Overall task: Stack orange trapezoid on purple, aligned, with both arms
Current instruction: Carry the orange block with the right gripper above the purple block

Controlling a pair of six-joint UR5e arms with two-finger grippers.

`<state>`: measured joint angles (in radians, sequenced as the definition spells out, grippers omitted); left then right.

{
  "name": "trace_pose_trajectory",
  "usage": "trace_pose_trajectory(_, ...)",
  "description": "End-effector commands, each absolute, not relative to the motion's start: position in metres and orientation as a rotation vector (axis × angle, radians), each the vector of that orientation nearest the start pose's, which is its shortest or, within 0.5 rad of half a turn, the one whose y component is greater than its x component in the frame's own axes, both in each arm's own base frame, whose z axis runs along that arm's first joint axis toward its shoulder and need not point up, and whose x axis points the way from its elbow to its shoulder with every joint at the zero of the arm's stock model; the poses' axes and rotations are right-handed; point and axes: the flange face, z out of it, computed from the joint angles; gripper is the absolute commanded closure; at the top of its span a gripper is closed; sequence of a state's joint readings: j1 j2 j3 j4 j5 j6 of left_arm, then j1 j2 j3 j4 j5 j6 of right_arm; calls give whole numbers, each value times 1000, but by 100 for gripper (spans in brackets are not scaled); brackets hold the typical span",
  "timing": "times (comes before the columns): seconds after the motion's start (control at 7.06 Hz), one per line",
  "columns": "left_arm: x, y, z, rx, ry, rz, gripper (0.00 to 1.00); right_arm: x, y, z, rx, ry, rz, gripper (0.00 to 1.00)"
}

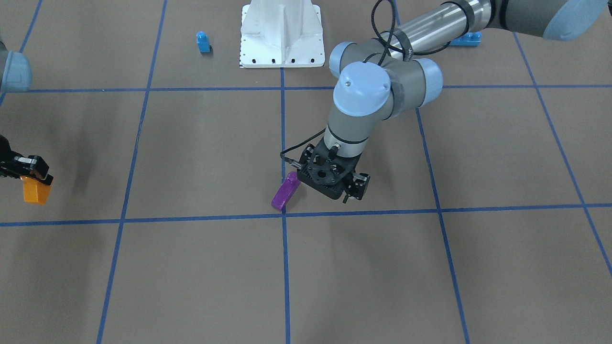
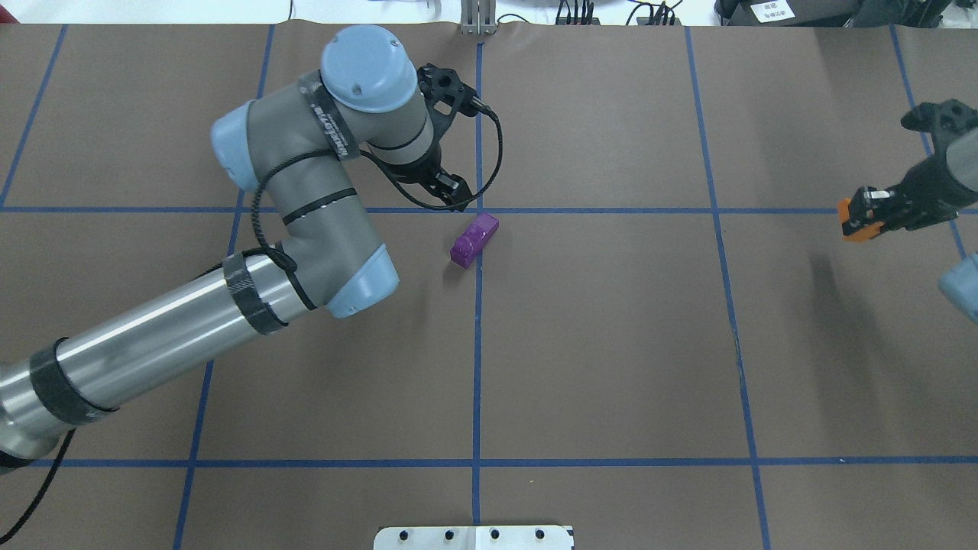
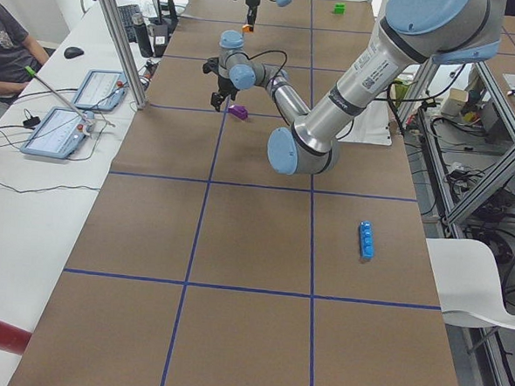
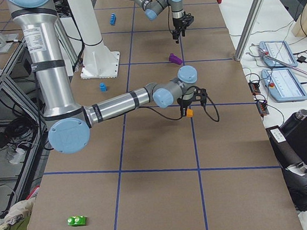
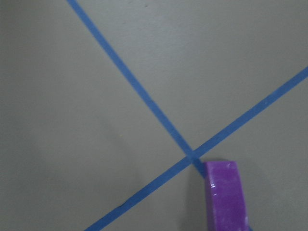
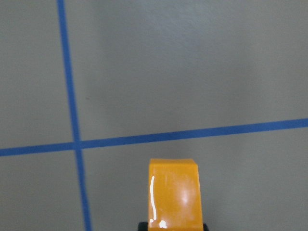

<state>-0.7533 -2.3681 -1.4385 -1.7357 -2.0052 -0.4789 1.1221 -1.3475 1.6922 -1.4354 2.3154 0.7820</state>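
The purple block (image 1: pixel 285 192) lies on its side on the brown table at a crossing of blue tape lines, also in the overhead view (image 2: pixel 474 239) and at the bottom of the left wrist view (image 5: pixel 226 195). My left gripper (image 1: pixel 356 188) hangs just beside and above it, open and empty, apart from the block. My right gripper (image 1: pixel 34 177) is far off at the table's right side, shut on the orange trapezoid (image 1: pixel 36 191), held above the table. The orange trapezoid also shows in the overhead view (image 2: pixel 856 220) and the right wrist view (image 6: pixel 174 195).
A small blue single-stud block (image 1: pixel 203 41) stands near the white robot base (image 1: pixel 280 33). A long blue brick (image 1: pixel 466 39) lies behind the left arm. A green block (image 4: pixel 76 221) lies far out on the right end. Operators' tablets (image 3: pixel 65 129) line the far edge.
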Motion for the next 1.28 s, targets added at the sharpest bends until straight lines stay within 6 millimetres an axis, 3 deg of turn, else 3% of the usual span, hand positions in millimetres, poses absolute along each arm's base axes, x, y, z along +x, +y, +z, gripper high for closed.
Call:
trace_pose_trajectory(0.0, 383, -587, 276, 392, 815, 529, 0, -275, -594, 290, -153, -833, 162, 100)
trace_pose_trajectory(0.14, 337, -576, 321, 395, 779, 548, 0, -330, -584, 226, -204, -848, 225, 100)
trace_pose_trajectory(0.28, 295, -563, 371, 362, 742, 517, 0, -379, -566, 185, -236, -847, 284, 100)
trace_pose_trajectory(0.43, 247, -563, 416, 339, 698, 485, 0, -425, -550, 152, -248, -827, 330, 100)
trace_pose_trajectory(0.57, 203, -564, 449, 326, 658, 461, 0, -470, -543, 131, -269, -810, 381, 100)
trace_pose_trajectory(0.71, 140, -548, 501, 285, 622, 384, 0, -512, -537, 123, -280, -807, 462, 100)
trace_pose_trajectory(0.85, 94, -543, 526, 299, 582, 436, 0, -544, -533, 125, -277, -817, 542, 100)
trace_pose_trajectory(0.99, 57, -532, 551, 278, 567, 388, 0, -565, -528, 138, -283, -791, 589, 100)
trace_pose_trajectory(1.13, 50, -530, 562, 270, 560, 382, 0, -568, -531, 136, -296, -778, 659, 100)
